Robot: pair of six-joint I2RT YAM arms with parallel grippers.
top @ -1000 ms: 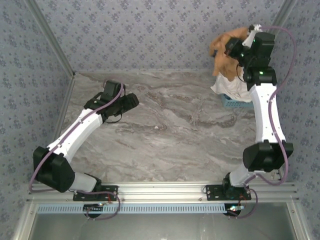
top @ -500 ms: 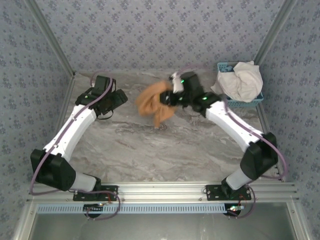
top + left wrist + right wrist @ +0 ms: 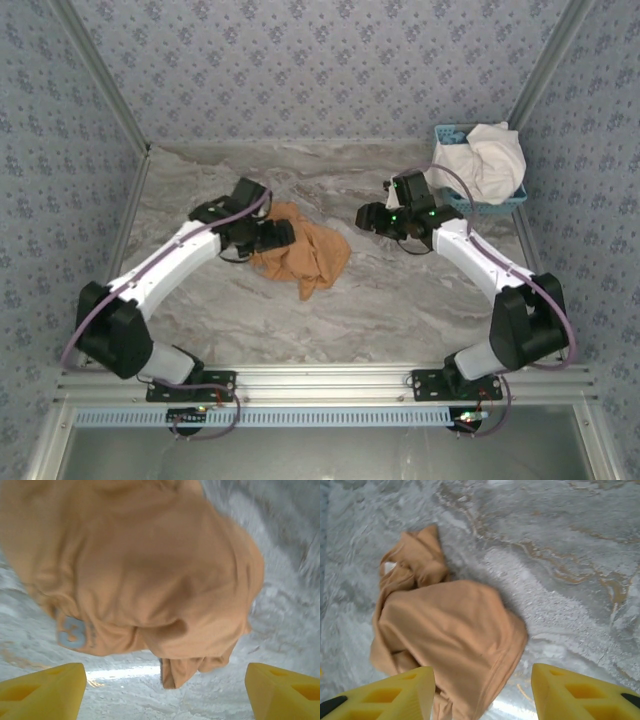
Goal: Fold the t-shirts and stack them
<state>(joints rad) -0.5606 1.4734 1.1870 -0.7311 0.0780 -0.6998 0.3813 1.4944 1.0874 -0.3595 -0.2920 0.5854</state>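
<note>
Firstly, left arm (image 3: 170, 262): white, stretched from 7 o'clock toward the middle of the grey marbled surface (image 3: 400, 300).
Left jaws: spread wide and pinching nothing, with a yellow fingertip (image 3: 40, 690) at each lower corner of the wrist view. They sit at the 9 o'clock edge of the crumpled tan-orange cloth t-shirt (image 3: 310, 255).
Tan-orange t-shirt: a loose heap lying on the surface, slightly toward 9 o'clock from its centre. A patch of blue-grey print (image 3: 72, 632) shows on one fold.
Right jaws: spread and empty, at 3 o'clock from the tan-orange t-shirt and apart from it.
Right arm (image 3: 480, 262): white, coming in from 5 o'clock.
Plain white cloth t-shirt (image 3: 485, 160): bunched in the small light-blue plastic basket (image 3: 500, 203), spilling over its rim.
Basket: in the far corner at 2 o'clock.
</note>
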